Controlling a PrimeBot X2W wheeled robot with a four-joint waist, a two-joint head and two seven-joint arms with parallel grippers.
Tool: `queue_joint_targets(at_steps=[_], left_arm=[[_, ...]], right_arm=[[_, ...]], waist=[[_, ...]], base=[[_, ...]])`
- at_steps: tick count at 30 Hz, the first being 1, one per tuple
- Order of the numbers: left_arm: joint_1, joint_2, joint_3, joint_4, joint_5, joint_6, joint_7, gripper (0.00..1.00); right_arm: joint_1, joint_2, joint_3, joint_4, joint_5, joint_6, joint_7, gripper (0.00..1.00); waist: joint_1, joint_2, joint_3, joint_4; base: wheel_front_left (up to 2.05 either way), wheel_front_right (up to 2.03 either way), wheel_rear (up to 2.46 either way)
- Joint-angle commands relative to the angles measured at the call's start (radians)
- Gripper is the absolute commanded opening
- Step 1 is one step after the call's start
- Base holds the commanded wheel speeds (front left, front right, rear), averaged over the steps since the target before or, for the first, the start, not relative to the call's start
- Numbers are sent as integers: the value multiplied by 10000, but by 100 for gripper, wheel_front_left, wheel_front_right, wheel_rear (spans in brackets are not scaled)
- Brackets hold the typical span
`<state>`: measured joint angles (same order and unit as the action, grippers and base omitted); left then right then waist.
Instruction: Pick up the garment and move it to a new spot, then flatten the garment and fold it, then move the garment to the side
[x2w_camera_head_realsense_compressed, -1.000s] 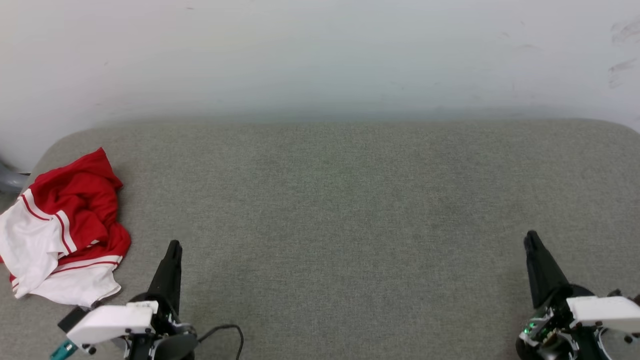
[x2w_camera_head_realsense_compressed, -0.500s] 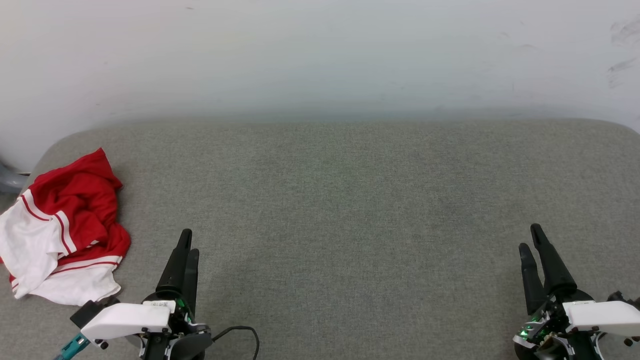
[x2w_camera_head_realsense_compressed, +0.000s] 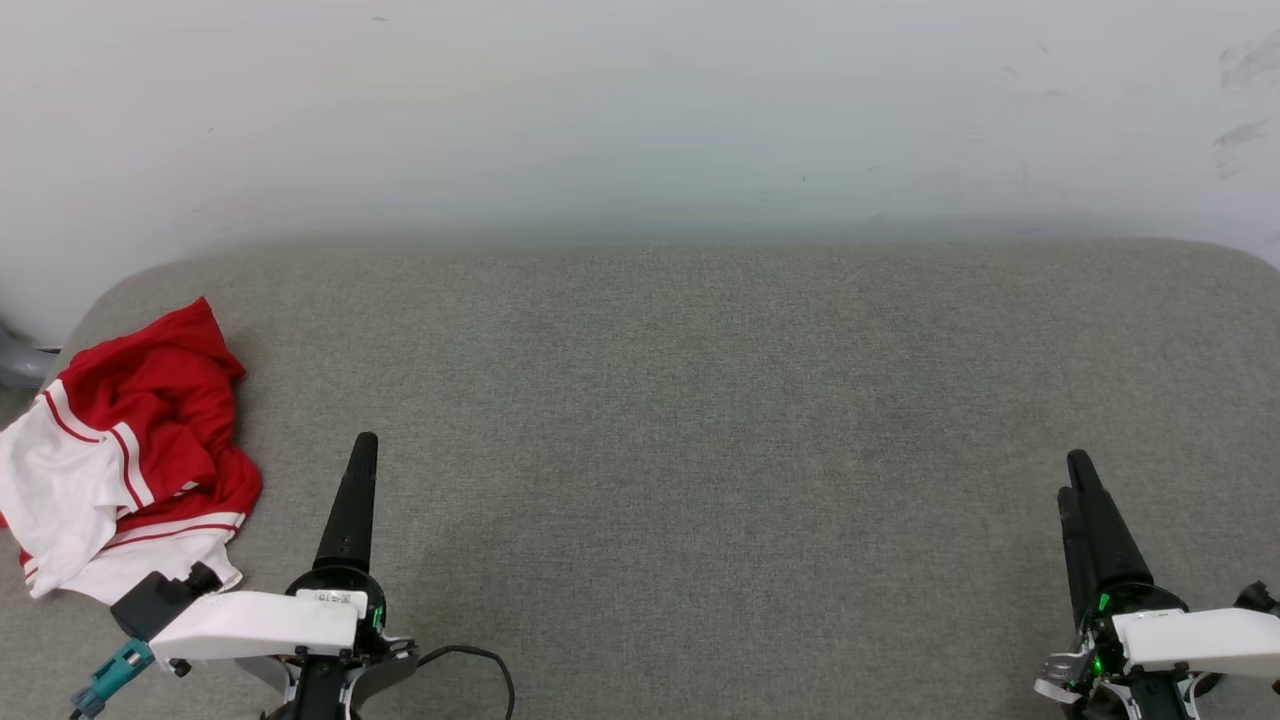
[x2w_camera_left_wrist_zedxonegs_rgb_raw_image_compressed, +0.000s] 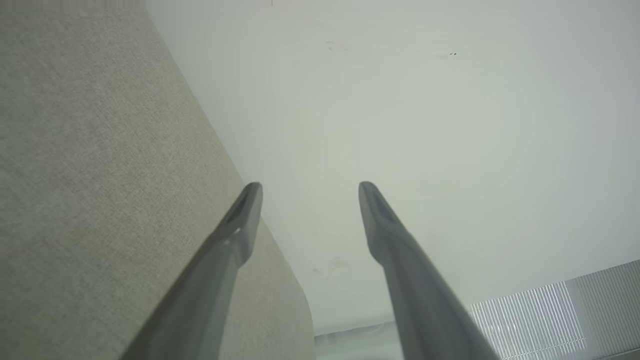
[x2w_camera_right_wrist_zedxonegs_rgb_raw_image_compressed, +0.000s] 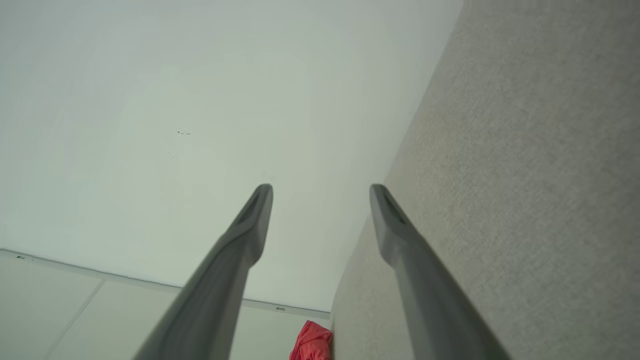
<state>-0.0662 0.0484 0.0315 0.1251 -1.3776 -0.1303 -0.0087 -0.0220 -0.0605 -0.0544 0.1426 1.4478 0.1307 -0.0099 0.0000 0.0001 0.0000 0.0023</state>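
The garment (x2w_camera_head_realsense_compressed: 130, 460) lies crumpled at the far left edge of the grey padded surface (x2w_camera_head_realsense_compressed: 700, 400), red cloth on top with white panels and red-and-white stripe trim below. A red corner of the garment (x2w_camera_right_wrist_zedxonegs_rgb_raw_image_compressed: 312, 342) also peeks in low in the right wrist view. My left gripper (x2w_camera_head_realsense_compressed: 362, 445) hovers just right of the garment, apart from it, seen edge-on. In the left wrist view the left gripper (x2w_camera_left_wrist_zedxonegs_rgb_raw_image_compressed: 307, 187) is open and holds nothing. My right gripper (x2w_camera_head_realsense_compressed: 1072, 475) stands at the lower right, far from the cloth. The right gripper (x2w_camera_right_wrist_zedxonegs_rgb_raw_image_compressed: 320, 189) is open with nothing in it.
A pale wall (x2w_camera_head_realsense_compressed: 640, 100) rises behind the padded surface. A grey pipe (x2w_camera_head_realsense_compressed: 15, 360) shows past the surface's left edge. A black cable (x2w_camera_head_realsense_compressed: 480, 660) loops beside my left wrist. The rounded surface corners sit at far left and far right.
Both wrists have rolled: two fingers showed side by side half a second ago, now they line up edge-on. The left gripper crept forward. The garment has not moved.
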Motion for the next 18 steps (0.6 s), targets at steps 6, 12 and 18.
queue_joint_targets(at_steps=[6, 12, 18], left_arm=[[-31, 16, -131, -580, 1715, -3, -303, 100], [64, 17, -208, -783, 3261, -3, -519, 100], [158, 18, -260, -906, 4825, -3, -720, 100]], right_arm=[[-61, -9, -164, -461, -1488, 0, -293, 100], [-20, 16, -249, -680, -3498, 0, -510, 100], [79, 45, -181, -848, -5394, 0, -714, 100]], waist=[[0, -1, 0, 8], [0, -1, -7, 2], [0, -1, -12, 6]], base=[[0, 0, 0], [0, 0, 0], [0, 0, 0]])
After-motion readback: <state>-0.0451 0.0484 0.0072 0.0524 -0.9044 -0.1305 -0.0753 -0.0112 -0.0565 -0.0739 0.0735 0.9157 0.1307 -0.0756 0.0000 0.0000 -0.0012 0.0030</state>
